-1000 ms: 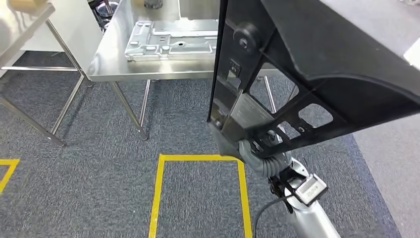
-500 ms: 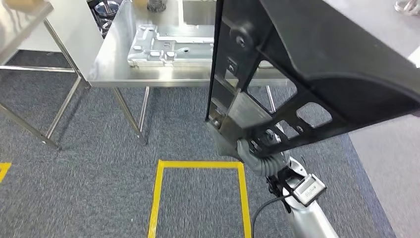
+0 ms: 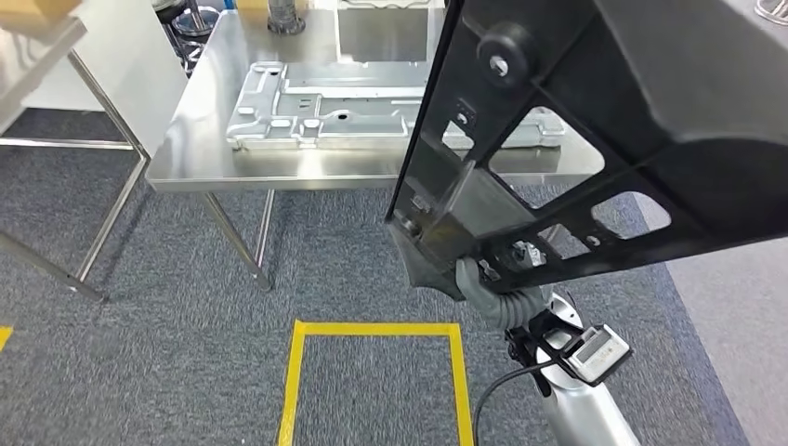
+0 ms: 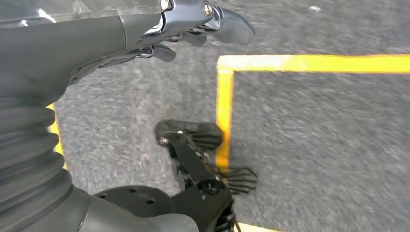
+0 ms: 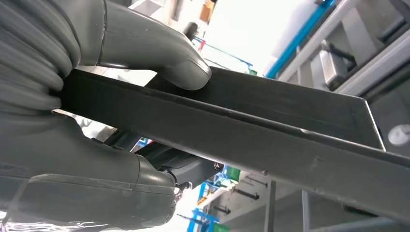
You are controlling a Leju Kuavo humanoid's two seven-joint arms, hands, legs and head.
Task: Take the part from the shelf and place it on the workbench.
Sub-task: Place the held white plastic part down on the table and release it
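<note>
The part point(image 3: 632, 121) is a large black frame panel with cut-outs and a round knob, held up tilted on the right of the head view. My right hand point(image 3: 479, 279) grips its lower edge from below. In the right wrist view the thumb point(image 5: 159, 53) presses on the part's point(image 5: 270, 130) flat edge, with the palm point(image 5: 87, 179) under it. The workbench point(image 3: 279, 172) is a steel table just ahead, partly hidden behind the part. My left hand point(image 4: 145, 29) hangs over the carpet, holding nothing, fingers loosely apart.
A silver stamped metal plate point(image 3: 325, 102) lies on the workbench, with a dark cylinder point(image 3: 286, 14) at its back edge. Another steel table point(image 3: 37, 42) stands at the left. A yellow tape rectangle point(image 3: 372, 330) marks the grey carpet in front of the workbench legs point(image 3: 237, 232).
The camera has moved nearer the workbench, which now sits lower and larger in view. The black part has tilted and shifted slightly right, still in my right hand.
</note>
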